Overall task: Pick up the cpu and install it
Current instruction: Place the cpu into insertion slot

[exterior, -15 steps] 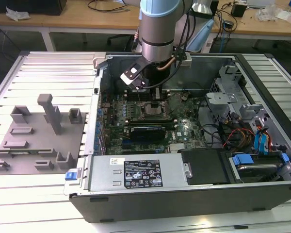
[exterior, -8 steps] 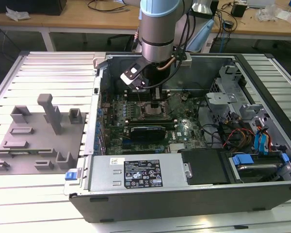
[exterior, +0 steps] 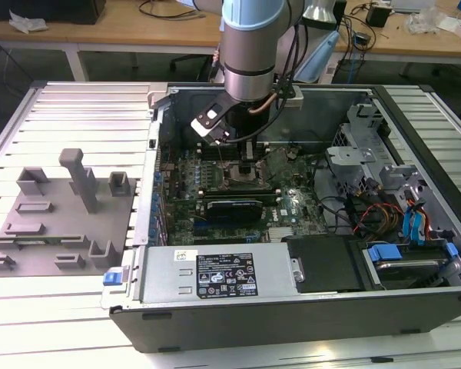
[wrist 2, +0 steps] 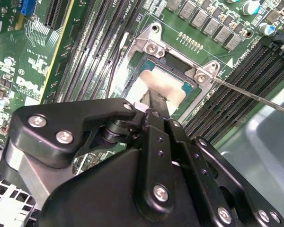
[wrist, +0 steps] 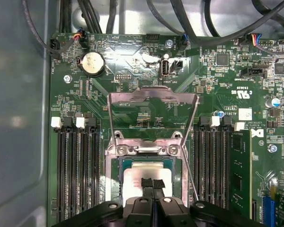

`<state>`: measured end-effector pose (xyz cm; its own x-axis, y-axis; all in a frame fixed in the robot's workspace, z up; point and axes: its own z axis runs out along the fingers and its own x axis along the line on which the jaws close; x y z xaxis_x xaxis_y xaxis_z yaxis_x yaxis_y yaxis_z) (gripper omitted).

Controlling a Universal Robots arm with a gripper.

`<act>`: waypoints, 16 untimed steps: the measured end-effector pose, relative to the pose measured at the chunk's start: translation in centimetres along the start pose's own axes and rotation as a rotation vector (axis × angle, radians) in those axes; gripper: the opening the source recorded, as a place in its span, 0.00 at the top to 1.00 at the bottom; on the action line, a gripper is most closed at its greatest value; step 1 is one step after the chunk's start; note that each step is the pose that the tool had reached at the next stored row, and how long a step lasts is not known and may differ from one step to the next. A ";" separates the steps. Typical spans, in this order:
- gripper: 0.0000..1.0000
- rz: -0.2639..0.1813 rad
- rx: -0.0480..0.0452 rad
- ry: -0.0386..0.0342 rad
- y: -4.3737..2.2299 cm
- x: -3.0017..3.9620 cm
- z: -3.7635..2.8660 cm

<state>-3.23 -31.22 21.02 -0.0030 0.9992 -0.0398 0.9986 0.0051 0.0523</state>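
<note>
The cpu [wrist: 132,178] lies flat inside the dark socket frame [wrist: 111,174] on the green motherboard, its pale silvery top [wrist 2: 173,81] showing in both wrist views. The socket's metal load plate [wrist: 152,98] stands swung open beyond it, and a thin lever [wrist 2: 255,97] sticks out to one side. My gripper [wrist: 152,183] is shut, its two black fingers [wrist 2: 157,105] pressed together with the tips right over the cpu's top; whether they touch it I cannot tell. In the exterior view the gripper [exterior: 246,163] hangs inside the open computer case over the socket.
Memory slots [wrist: 75,175] flank the socket on both sides. A long grey box with a white label [exterior: 215,273] runs along the case's front. Drive cages and cables [exterior: 384,200] fill the exterior view's right. A grey fixture block [exterior: 61,215] sits outside the case, left.
</note>
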 end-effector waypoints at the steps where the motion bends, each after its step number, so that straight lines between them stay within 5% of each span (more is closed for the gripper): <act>1: 0.89 0.000 0.0000 -0.0001 -0.01 0.00 0.07; 16: 0.89 0.000 0.0002 -0.0003 -0.06 0.02 0.70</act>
<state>-3.25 -31.22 20.32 -0.0030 0.9992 -0.0401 0.9986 0.0050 0.0521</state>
